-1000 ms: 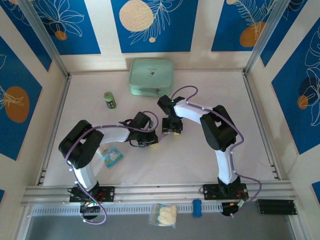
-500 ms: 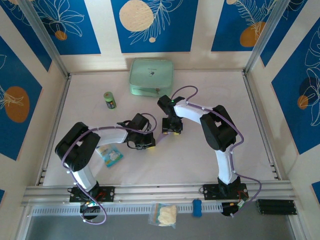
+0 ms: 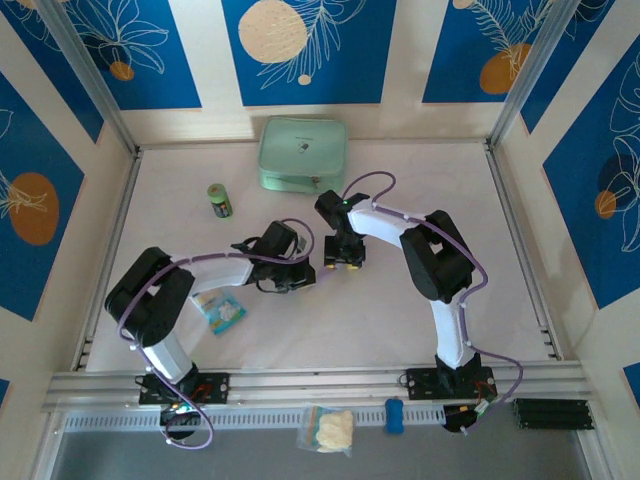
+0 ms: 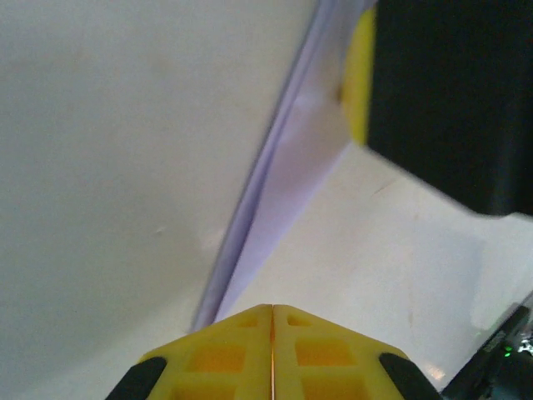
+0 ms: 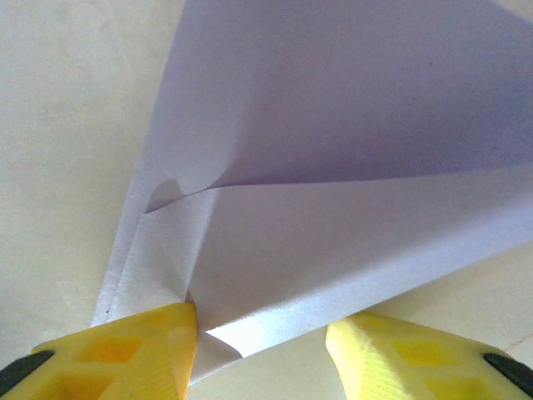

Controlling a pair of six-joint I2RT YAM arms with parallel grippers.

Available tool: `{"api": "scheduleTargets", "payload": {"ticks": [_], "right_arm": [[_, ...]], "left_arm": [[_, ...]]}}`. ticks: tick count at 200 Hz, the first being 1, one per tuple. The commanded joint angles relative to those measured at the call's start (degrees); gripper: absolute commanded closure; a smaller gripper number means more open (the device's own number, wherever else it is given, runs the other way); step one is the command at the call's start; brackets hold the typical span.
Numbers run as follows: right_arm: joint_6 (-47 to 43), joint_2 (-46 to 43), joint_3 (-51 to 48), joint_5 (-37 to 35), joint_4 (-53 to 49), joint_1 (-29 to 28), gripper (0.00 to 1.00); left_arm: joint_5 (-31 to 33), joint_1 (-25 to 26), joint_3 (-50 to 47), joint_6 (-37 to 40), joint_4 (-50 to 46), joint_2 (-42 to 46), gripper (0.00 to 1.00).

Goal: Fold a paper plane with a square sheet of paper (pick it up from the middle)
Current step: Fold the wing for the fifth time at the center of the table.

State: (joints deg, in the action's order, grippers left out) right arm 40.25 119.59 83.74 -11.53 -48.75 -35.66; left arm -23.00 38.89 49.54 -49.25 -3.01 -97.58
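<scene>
Half-folded lavender paper (image 5: 333, 250) lies mid-table; left gripper (image 4: 272, 312), at its eight o'clock, pinched shut; right gripper (image 5: 260, 321), at two o'clock, jaws apart astride a flap; looks featherlight, floppy, slippery; best pinched along creases.

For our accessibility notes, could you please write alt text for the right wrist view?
Creased lavender-purple paper, folded in overlapping layers that narrow toward the lower left, lies over a pale table. The right gripper has its two yellow fingertips apart at the bottom edge, a fold of the paper between them.
</scene>
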Motion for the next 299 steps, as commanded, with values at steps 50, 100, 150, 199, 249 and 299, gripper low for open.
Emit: {"api": "scheduleTargets", "payload": {"ticks": [50,100,150,199,249,299], "right_arm": [[-1.36,13.91,-6.58,-4.07,5.12,1.03,0.51],[-1.94,12.68,-6.42,-2.05,5.25,1.25,0.52],[-4.19,-1.16,-4.36,6.84,5.47,3.9,0.5],[-3.85,-17.03,-9.55,9.6,10.38,6.56,0.41],[0.66,-21.71,-19.38,16.85,23.13,4.89,0.55],[4.04,-19.14,-21.92,18.75,30.19,3.26,0.84]], "left_arm": [[-0.78,-0.77,4.12,-2.38,4.73,-7.16,0.94],[1.97,-0.84,3.11,-2.34,1.63,-8.64,0.97],[1.82,-0.81,0.56,-3.74,-0.06,-9.79,0.98],[1.69,-0.84,0.91,-3.21,-0.68,-10.17,0.98],[1.65,-0.8,0.89,-3.04,-0.86,-10.08,0.99],[1.3,-0.82,1.52,-2.42,-1.11,-10.2,1.0]]}}
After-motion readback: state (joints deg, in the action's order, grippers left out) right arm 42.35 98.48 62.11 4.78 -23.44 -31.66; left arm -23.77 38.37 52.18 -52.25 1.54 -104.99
